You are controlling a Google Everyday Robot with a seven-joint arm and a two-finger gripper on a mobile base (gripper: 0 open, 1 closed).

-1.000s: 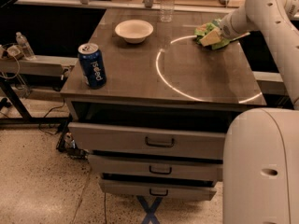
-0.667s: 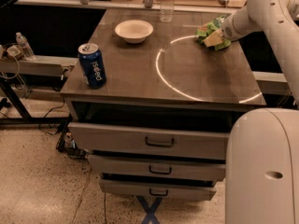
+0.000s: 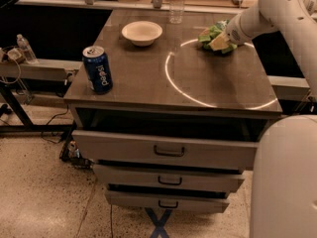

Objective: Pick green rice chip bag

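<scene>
The green rice chip bag (image 3: pixel 208 35) is found lying on the bench (image 3: pixel 138 68), far right. The tool (image 3: pixel 219 42) is placed upon it; its grip cannot be told. The lift is judged outstanding.

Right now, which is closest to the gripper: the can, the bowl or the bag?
The green bag: the gripper is right at it, far right on the table; the bowl and can sit away to the left.

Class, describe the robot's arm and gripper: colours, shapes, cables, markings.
The arm is smooth, rounded and off-white, in thick tube-like segments; no cables or markings show. The gripper, at the green bag on the table's far right, is equally pale.
</scene>
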